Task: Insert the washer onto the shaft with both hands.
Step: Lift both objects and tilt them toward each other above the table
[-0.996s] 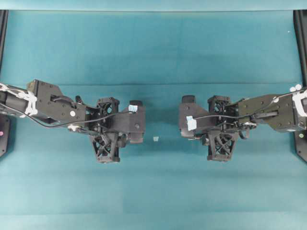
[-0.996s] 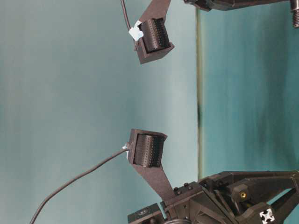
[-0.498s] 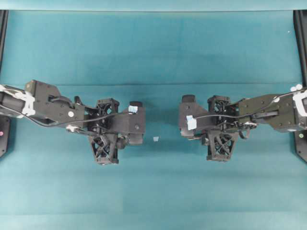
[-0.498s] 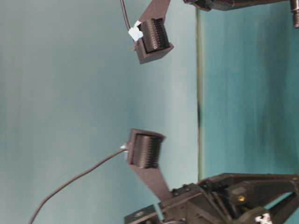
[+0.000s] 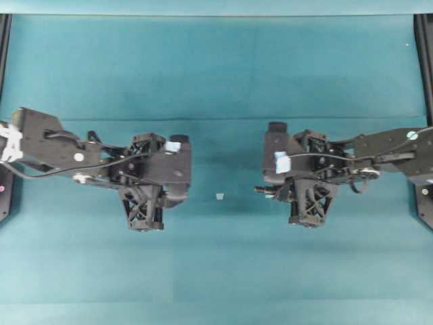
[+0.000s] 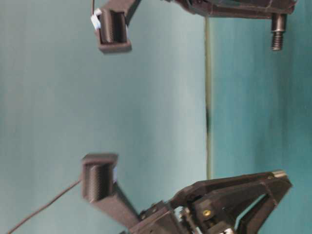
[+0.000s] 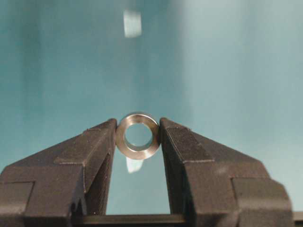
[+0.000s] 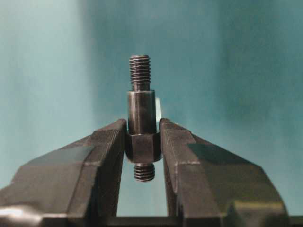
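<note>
Teal worktop (image 5: 223,81) was spread beneath both arms. The left claw (image 7: 138,142) pinched the washer (image 7: 138,135), bore facing outward; the right claw (image 8: 143,146) clamped the shaft (image 8: 141,113), threaded tip toward the washer, well apart. From overhead the washer was hidden.

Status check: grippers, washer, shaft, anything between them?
Left gripper shut on washer, hole facing out. Right gripper shut on shaft, threaded tip forward. Parts apart; only a tape scrap on the mat between.
</note>
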